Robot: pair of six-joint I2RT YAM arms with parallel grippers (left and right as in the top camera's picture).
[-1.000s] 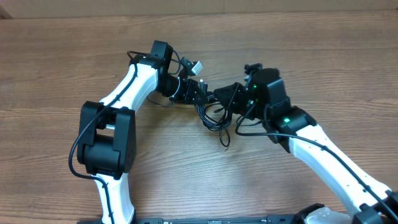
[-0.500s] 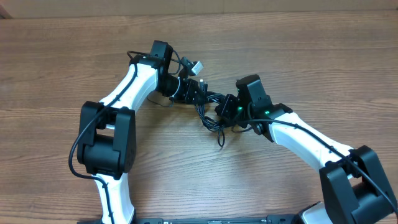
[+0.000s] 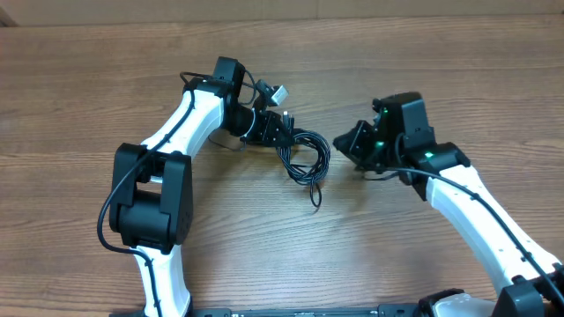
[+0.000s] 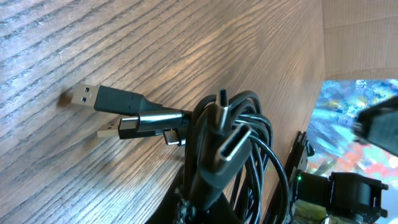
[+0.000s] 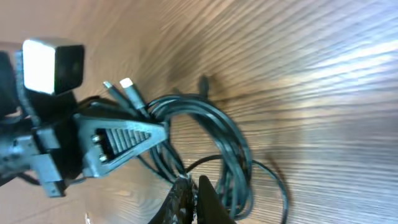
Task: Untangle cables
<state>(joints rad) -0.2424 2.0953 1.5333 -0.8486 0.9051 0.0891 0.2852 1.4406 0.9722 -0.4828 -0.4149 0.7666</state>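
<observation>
Wooden table [image 3: 458, 79] stretches wide around the bunched cables [image 3: 304, 158].

Brown wood-grain table [image 3: 70, 106]

My left arm [image 3: 188, 119] and right arm [image 3: 471, 211] are white shells with blocky black joints; a black wire [image 3: 103, 216] loops beside my left elbow block [image 3: 152, 198].

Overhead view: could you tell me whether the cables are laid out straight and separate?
No, the cables hang in one looped bundle above the table from the left gripper tips.
</observation>
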